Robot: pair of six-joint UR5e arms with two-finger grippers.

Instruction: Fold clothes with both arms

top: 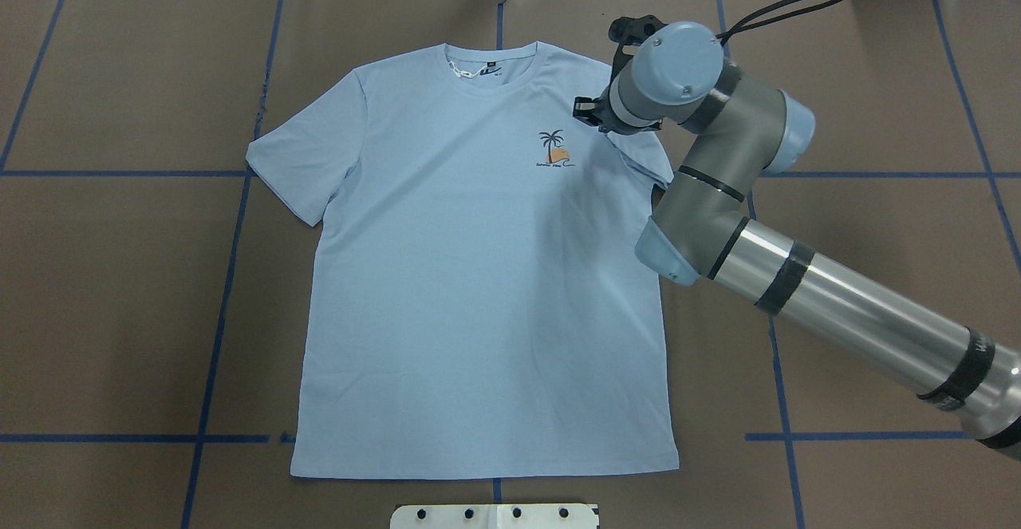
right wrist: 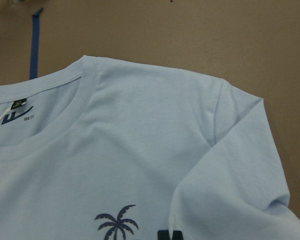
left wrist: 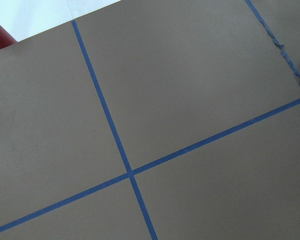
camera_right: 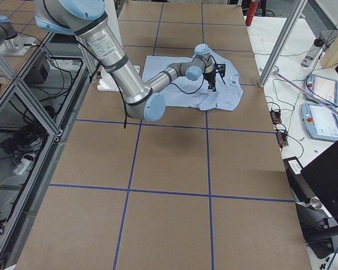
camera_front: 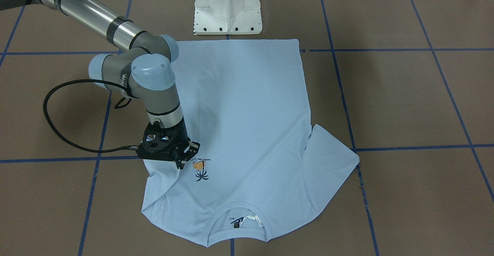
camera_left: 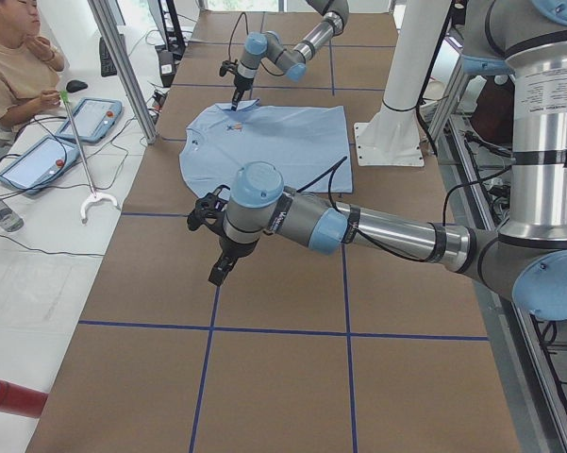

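Lying flat, the light blue T-shirt point(camera_front: 239, 105) is overhung by the right gripper point(camera_front: 185, 160), just beside its palm print point(camera_front: 200, 170). The jaws are closed.

My right arm point(top: 829, 305) reaches in low over the surface point(top: 120, 313), elbow bent and wrist turned so the right tool point(camera_front: 186, 156) points down at a slant. Its jaws are shut. My left arm point(camera_left: 387, 231) stretches out level, well apart from it, with the left tool point(camera_left: 219, 272) angled downward and its jaws unreadable.
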